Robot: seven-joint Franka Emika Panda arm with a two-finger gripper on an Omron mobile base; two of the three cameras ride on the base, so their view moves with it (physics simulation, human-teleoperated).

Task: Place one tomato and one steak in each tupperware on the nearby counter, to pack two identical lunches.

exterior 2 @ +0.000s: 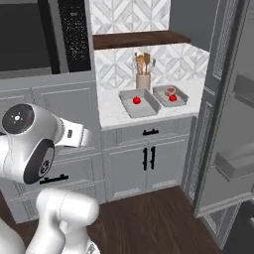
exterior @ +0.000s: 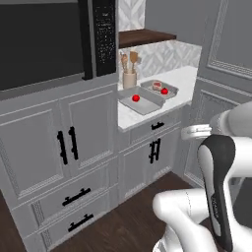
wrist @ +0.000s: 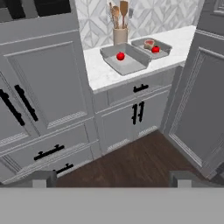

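Tupperware, two grey trays side by side on the white marble-veined worktop (exterior 2: 111, 116), set over grey panelled cabinets with black handles.

Left to right, as seen from the right base view:
- Built-in oven (exterior 2: 30, 32), dark glass, with a black control panel (exterior 2: 74, 34); its markings are too small to read.
- Left tupperware (exterior 2: 139, 103): one tomato (exterior 2: 136, 100) inside; no steak.
- Utensil crock (exterior 2: 143, 79) holding wooden spoons, behind the trays against the patterned tile wall.
- Right tupperware (exterior 2: 170, 95): one tomato (exterior 2: 172, 98) and one steak (exterior 2: 171, 91), touching or just beside each other. This lunch appears complete.
- Tall grey panelled door (exterior 2: 218, 99), standing open at the right edge.

Claw (wrist: 112, 179): both finger tips stand wide apart at the bottom of the hand view, nothing between them; well apart from the worktop, above dark wooden floor.

Step in hand, as a judgement: three of four items placed; one steak is wanting for the left tupperware. No spare steak is in sight, so the next move calls for finding one, perhaps behind the open door, then carrying it to the left tray.

Brands, labels, writing: none legible.
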